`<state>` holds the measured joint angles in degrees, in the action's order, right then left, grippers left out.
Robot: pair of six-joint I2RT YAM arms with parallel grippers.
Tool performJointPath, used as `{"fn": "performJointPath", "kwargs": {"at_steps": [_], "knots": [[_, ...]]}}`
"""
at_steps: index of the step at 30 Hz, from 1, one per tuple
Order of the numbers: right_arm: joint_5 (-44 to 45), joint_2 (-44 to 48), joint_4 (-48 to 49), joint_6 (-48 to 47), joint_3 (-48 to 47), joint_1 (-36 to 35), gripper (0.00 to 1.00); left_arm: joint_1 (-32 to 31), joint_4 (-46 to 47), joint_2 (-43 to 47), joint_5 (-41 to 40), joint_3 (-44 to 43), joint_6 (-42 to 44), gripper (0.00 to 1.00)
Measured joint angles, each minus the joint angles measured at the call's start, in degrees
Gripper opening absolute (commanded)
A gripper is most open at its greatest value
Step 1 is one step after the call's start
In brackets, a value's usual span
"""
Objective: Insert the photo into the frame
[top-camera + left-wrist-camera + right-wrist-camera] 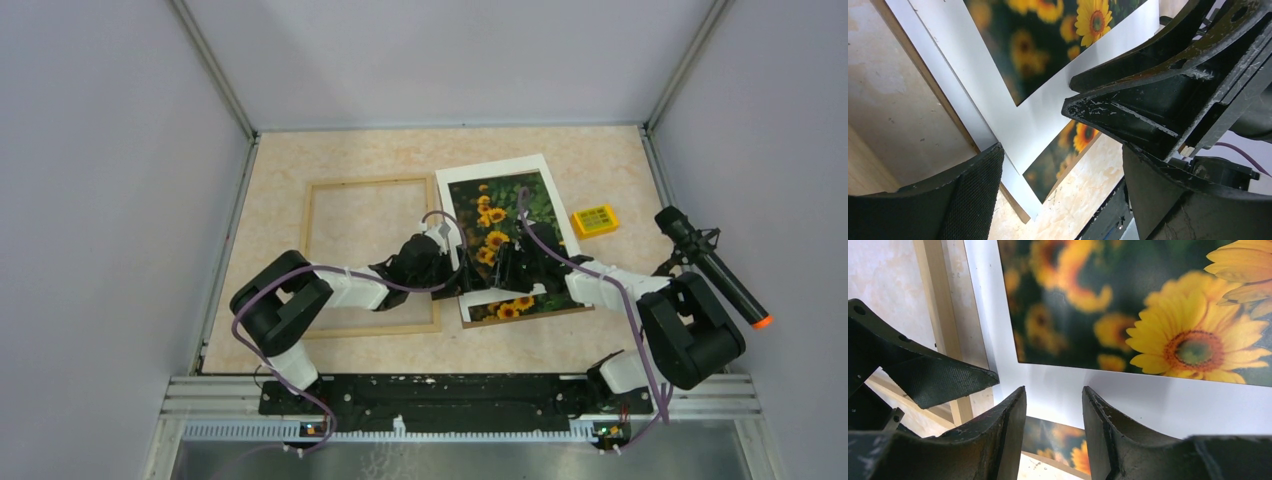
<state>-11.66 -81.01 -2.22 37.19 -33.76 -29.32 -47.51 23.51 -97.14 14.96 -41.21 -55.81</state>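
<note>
The photo (508, 228), sunflowers on dark green, lies mid-table under a white mat (495, 167) on a brown board; its near edge sticks out below the mat (1068, 150). The light wood frame (312, 250) lies flat to its left, with bare table inside it. My left gripper (462, 270) is open wide, its jaws (1063, 200) straddling the stack's near left corner. My right gripper (500, 272) is open with a narrow gap (1053, 435) above the mat's near border, holding nothing. The photo fills the right wrist view (1148, 315), with a frame bar (940, 325) to its left.
A small yellow block (594, 220) lies right of the mat. A black rod with an orange tip (712, 265) stands out at the right edge. Grey walls enclose the table on three sides. The two grippers are almost touching.
</note>
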Motion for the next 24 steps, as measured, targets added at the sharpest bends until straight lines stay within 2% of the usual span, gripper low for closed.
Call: {"fn": "performJointPath", "kwargs": {"at_steps": [13,17,24], "knots": [[-0.1,0.0,0.3,0.1,0.0,0.2,0.44,0.5,17.4,0.0,3.2,5.2,-6.6,0.87],[-0.1,0.3,0.1,0.2,0.0,0.2,0.44,0.5,21.7,0.0,3.4,6.1,-9.0,0.82],[-0.2,1.5,-1.2,0.4,0.0,0.2,0.44,0.6,21.3,-1.2,2.3,6.4,-11.3,0.68]]}}
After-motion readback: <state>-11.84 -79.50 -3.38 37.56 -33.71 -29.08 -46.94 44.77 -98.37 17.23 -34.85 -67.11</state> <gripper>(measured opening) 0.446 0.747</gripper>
